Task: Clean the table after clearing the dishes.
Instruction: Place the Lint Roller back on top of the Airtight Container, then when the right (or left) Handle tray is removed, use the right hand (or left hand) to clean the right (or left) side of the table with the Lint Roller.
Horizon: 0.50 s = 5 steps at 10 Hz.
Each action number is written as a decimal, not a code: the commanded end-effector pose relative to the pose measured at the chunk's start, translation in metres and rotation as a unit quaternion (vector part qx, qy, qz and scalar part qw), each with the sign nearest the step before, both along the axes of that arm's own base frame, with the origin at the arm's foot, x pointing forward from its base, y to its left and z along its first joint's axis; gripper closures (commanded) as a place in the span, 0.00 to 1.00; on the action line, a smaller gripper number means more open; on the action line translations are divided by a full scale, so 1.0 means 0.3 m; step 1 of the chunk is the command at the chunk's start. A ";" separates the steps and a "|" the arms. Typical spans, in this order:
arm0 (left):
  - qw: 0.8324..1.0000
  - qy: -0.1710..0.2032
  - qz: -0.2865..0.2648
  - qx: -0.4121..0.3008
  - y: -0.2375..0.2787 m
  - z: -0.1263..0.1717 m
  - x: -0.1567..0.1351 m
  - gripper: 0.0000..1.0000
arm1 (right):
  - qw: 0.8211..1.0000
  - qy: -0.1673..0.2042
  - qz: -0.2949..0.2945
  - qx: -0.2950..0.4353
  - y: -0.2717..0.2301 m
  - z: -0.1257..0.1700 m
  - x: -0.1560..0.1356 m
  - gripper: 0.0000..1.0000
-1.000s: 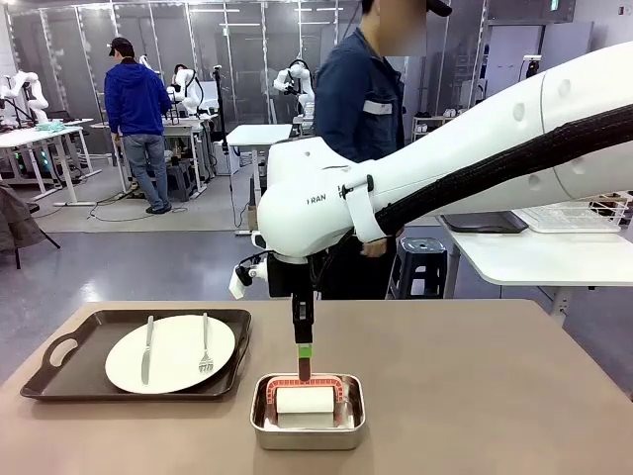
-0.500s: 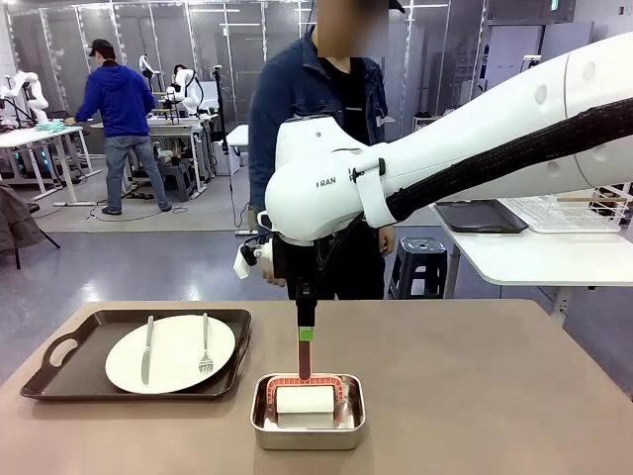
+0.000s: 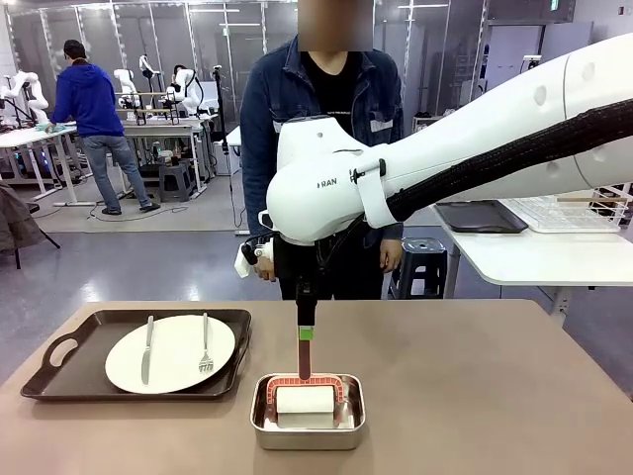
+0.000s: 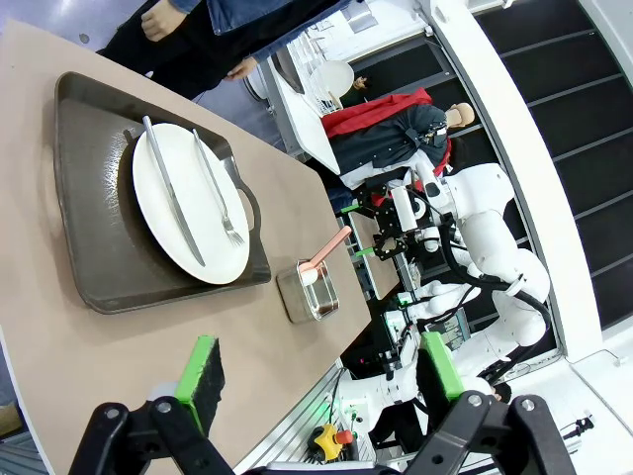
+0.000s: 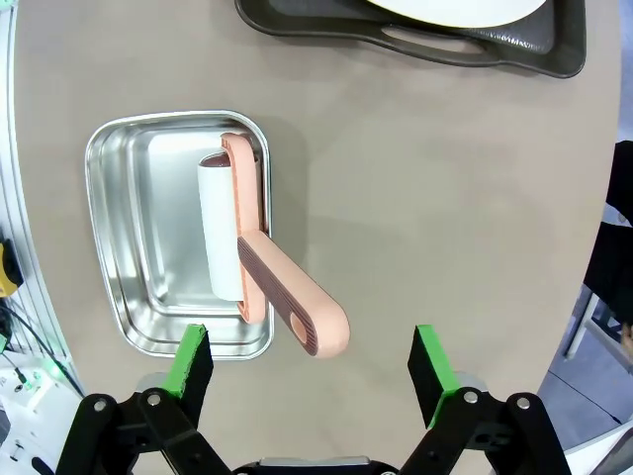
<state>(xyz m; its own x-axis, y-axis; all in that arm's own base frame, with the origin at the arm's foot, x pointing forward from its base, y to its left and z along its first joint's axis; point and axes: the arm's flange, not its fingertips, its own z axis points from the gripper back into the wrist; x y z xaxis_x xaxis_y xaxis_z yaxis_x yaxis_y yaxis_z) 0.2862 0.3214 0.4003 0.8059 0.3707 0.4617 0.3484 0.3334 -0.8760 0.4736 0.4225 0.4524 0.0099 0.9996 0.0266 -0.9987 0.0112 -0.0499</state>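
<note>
One white plate (image 3: pixel 170 353) with a knife and fork lies on a dark handled tray (image 3: pixel 59 351) at the left of the beige table (image 3: pixel 495 396); these dishes also show as the plate (image 4: pixel 188 203) on its tray (image 4: pixel 89 198) and as the tray (image 5: pixel 415 35). My right gripper (image 3: pixel 305 341) points straight down over a steel pan (image 3: pixel 259 416) holding a lint roller (image 3: pixel 305 399). That gripper (image 5: pixel 312 361) is open, its pads on either side of the roller's pink handle (image 5: pixel 297 307) without touching it. My left gripper (image 4: pixel 318 371) is open and empty, high above the table.
A person (image 3: pixel 321 129) stands at the table's far edge, arms hanging. The pan (image 5: pixel 129 198) sits near the front edge, right of the tray. A white side table (image 3: pixel 534 257) and a stool (image 3: pixel 423 262) stand behind at the right.
The person has stepped left and turned to face the table. My right gripper rose slightly above the roller's handle, then held still. Plate, tray and pan have not moved.
</note>
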 end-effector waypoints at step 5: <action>1.000 -0.002 0.002 -0.001 0.004 0.003 -0.008 0.00 | 1.000 0.002 0.001 -0.002 0.002 0.003 -0.007 0.00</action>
<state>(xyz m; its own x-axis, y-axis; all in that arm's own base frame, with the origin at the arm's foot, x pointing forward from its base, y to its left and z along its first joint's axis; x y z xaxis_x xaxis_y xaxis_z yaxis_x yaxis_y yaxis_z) 0.2862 0.3214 0.4003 0.8059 0.3707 0.4617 0.3484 0.3335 -0.8760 0.4736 0.4225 0.4526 0.0100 0.9996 0.0265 -0.9987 0.0113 -0.0499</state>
